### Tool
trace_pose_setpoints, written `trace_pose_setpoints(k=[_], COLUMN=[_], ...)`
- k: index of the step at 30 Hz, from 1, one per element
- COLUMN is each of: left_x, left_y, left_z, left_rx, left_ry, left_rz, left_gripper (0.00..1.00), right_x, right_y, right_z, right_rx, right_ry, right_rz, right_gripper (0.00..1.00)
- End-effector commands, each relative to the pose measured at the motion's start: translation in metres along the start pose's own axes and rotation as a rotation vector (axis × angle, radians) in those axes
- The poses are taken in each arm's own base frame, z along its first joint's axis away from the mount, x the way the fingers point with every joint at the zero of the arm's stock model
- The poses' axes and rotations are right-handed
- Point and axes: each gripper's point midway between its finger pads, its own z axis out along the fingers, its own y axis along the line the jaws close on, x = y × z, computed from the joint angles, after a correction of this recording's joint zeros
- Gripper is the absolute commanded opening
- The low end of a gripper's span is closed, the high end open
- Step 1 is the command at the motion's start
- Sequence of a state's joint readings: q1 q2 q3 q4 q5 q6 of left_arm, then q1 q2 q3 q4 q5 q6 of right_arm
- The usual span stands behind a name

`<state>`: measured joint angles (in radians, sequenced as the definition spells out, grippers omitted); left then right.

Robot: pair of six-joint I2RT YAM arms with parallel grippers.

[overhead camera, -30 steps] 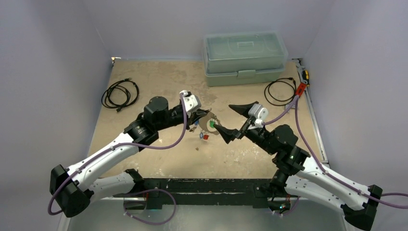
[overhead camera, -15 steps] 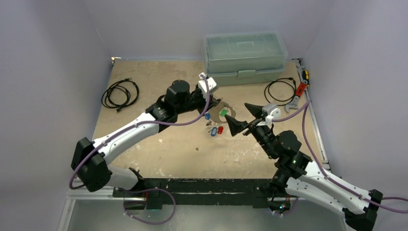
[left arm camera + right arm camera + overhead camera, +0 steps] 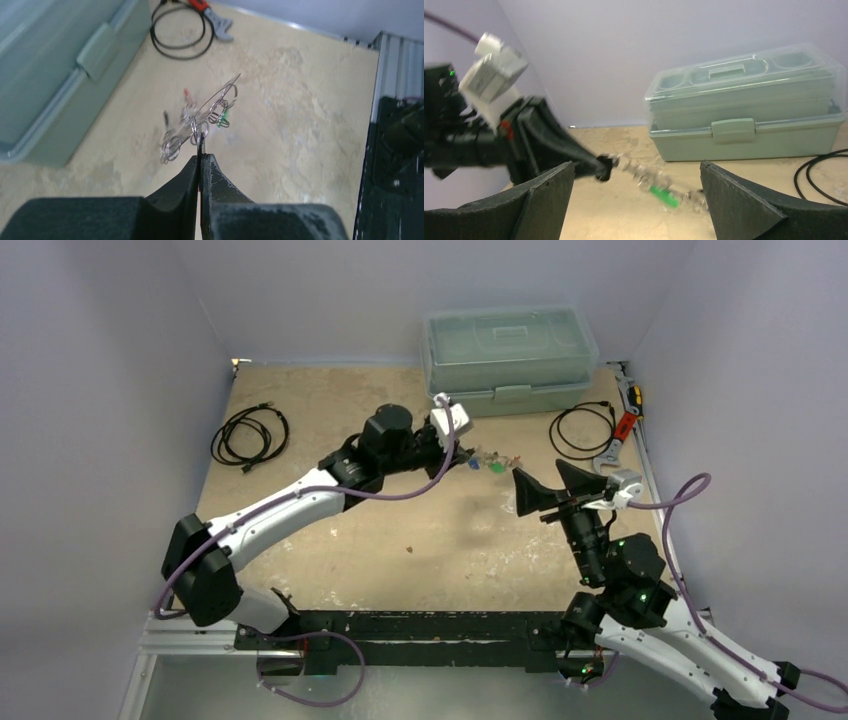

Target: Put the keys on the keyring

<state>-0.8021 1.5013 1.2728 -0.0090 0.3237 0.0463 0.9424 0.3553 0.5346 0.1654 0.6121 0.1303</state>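
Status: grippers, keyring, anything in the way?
Left gripper shut on keyring, keys hanging from it, off the table. Right gripper open, empty, facing it. Nothing blocking seen.

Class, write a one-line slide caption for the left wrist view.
Left gripper, shut on the keyring, holds it off the table with keys dangling, beside a green toolbox.

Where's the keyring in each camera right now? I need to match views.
Top external: keyring, right of centre, at left gripper's tip.
Left wrist: centre, edge-on, pinched.
Right wrist: lower centre, blurred.
Shared landmark: lidded green box.
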Motion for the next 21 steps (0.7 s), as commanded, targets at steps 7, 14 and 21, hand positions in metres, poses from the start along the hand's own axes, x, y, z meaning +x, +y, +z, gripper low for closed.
trace_pose_setpoints(k=[7, 14, 21], left_x=[0.185, 0.221, 0.237], left_y=[-0.022, -0.032, -0.050], left_z=[-0.038, -0.058, -0.055], left_rx=[0.000, -0.003, -0.011], left_ry=[0.490, 0.595, 0.617], left_rz=[-0.147, -0.195, -0.383], left_gripper=[0.00, 0.00, 0.00], right_x=[0.015, 0.021, 0.042], right_y=[-0.015, -0.012, -0.013], right_z=[-0.005, -0.002, -0.001], right_rx=[0.073, 0.072, 0.096], right_ry=[0.026, 0.059, 0.112], right_rz=[0.024, 0.028, 0.055], right_gripper=[0.99, 0.99, 0.99])
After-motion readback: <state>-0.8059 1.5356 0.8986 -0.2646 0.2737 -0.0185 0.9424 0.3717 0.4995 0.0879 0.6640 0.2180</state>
